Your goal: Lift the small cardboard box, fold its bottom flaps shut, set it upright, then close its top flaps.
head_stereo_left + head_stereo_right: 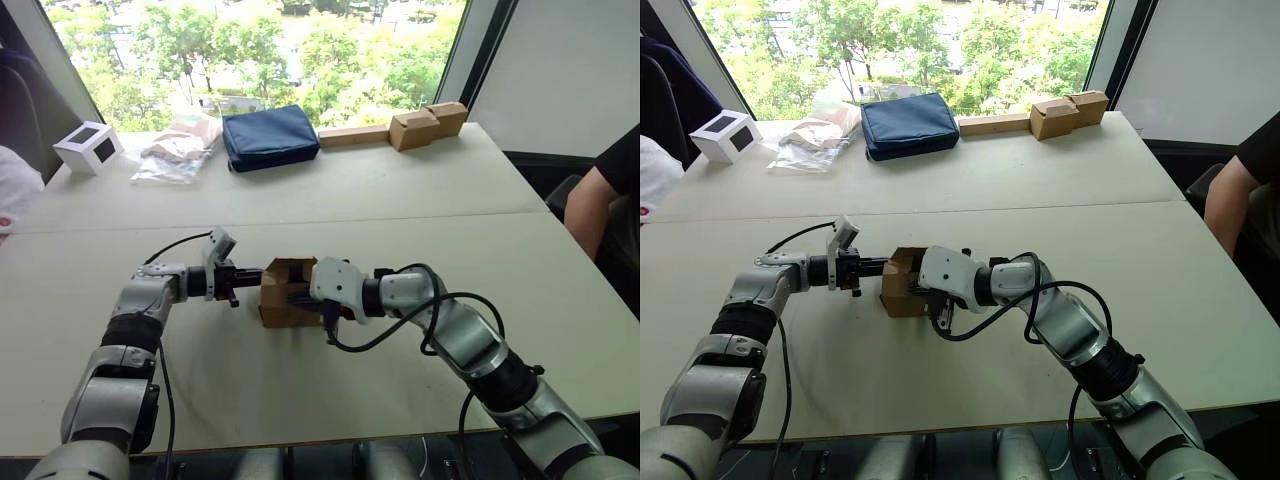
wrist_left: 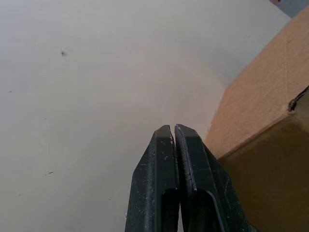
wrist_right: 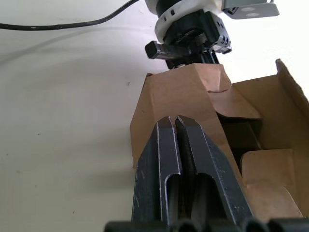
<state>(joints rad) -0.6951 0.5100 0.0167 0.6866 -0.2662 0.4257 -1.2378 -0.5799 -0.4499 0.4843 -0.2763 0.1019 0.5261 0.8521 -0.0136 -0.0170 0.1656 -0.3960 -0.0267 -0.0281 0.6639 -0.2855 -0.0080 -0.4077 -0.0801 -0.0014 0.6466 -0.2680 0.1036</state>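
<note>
The small cardboard box (image 1: 282, 292) is being kept on the bench (image 1: 400, 210), squeezed between the two tools. The left tool (image 2: 174, 129) is being pressed against the box's outer wall from the robot's left, its two black fingers brought together with no visible gap between them and nothing being held. The right tool (image 3: 174, 121) is being reached in from the opposite side, over the box, its fingers likewise drawn tight together and being laid against a cardboard panel in the right wrist view; nothing is being gripped between them. Just beyond the right tool's fingertips, the top flaps (image 3: 227, 104) are being seen partly folded inward over the dark interior, while one flap is being left standing up at the side. The bottom flaps cannot be made out.

Well beyond both tools, along the far edge of the bench, a white box with a dark window (image 1: 89, 146), a clear plastic bag (image 1: 178, 150), a navy pouch (image 1: 270, 136) and a row of tan cardboard blocks (image 1: 400, 129) are being left lying. A person's arm (image 1: 590, 205) is being seen to the right of the right arm, beside the bench.
</note>
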